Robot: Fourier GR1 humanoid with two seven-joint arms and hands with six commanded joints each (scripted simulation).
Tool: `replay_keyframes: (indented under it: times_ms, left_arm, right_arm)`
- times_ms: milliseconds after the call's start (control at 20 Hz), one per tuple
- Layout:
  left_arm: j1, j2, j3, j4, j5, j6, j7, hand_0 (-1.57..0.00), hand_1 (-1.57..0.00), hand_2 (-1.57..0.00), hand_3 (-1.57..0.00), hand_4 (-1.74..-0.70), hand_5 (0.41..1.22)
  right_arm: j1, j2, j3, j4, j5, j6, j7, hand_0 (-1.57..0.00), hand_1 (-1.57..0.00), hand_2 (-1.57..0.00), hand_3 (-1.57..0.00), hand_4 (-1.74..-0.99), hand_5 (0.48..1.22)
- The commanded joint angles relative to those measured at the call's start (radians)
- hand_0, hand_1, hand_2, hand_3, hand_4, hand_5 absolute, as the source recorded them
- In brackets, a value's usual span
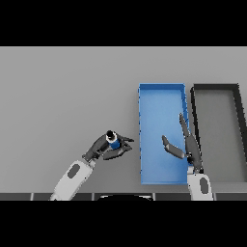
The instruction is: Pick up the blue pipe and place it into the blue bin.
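Blue pipe (114, 142) sits pinched in the curled fingers of the left hand (107, 147), just left of the blue bin (161, 96). Right hand (188, 144) hovers spread over the bin. Carrying rightward over the near wall before releasing looks wise.

Left arm: reaching in from lower left, left hand (107, 147) curled closed. Right hand (189, 147): raised, fingers straight, thumb spread.
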State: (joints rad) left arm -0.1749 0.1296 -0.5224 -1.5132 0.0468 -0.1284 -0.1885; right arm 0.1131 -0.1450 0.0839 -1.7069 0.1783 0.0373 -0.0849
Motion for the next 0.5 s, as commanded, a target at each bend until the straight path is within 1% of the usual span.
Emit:
replay_keyframes:
  times_ms: [0, 100, 150, 250, 300, 400, 450]
  left_arm:
    - [-0.018, -0.011, 0.002, -0.011, 0.006, -0.003, 0.037, -1.54, -1.55, -1.55, -1.55, -1.47, 1.212]
    - [-0.038, -0.016, -0.001, -0.052, 0.008, -0.022, 0.047, -1.55, -1.56, -1.56, -1.56, -1.47, 1.215]
    - [-0.044, -0.016, -0.003, -0.071, 0.008, -0.03, 0.066, -1.56, -1.56, -1.56, -1.56, -1.47, 1.217]
    - [-0.04, -0.017, -0.013, -0.104, 0.001, -0.043, 0.091, -1.56, -1.56, -1.56, -1.56, -1.47, 1.218]
    - [-0.038, -0.012, -0.008, -0.111, 0.003, -0.052, 0.11, -1.56, -1.56, -1.57, -1.57, -1.47, 1.219]
    - [-0.038, -0.027, -0.007, -0.104, -0.011, -0.054, 0.128, -1.57, -1.57, -1.57, -1.57, -1.47, 1.22]
    - [-0.043, -0.036, -0.003, -0.093, -0.017, -0.054, 0.128, -1.57, -1.57, -1.57, -1.57, -1.47, 1.22]
  right_arm:
    - [0.012, -0.001, 0.001, -0.009, 0.006, -0.004, -0.015, 0.0, 0.0, 0.0, 0.0, -1.204, 0.64]
    - [0.007, -0.005, 0.003, -0.008, 0.019, -0.009, -0.003, 0.0, 0.0, 0.0, 0.0, -1.184, 0.643]
    - [-0.002, -0.006, -0.001, 0.01, 0.018, -0.009, 0.002, 0.0, 0.0, 0.0, 0.0, -1.176, 0.643]
    - [-0.009, -0.007, -0.003, 0.015, 0.019, -0.011, -0.006, 0.0, 0.0, 0.0, 0.0, -1.161, 0.644]
    - [0.007, -0.015, -0.008, 0.007, 0.011, -0.004, -0.024, 0.0, 0.0, 0.0, 0.0, -1.158, 0.643]
    - [0.006, -0.007, 0.0, 0.001, 0.018, -0.008, -0.025, 0.0, 0.0, 0.0, 0.0, -1.151, 0.643]
    - [0.038, 0.011, 0.012, -0.025, 0.039, -0.032, -0.032, 0.0, 0.0, 0.0, 0.0, -1.145, 0.643]
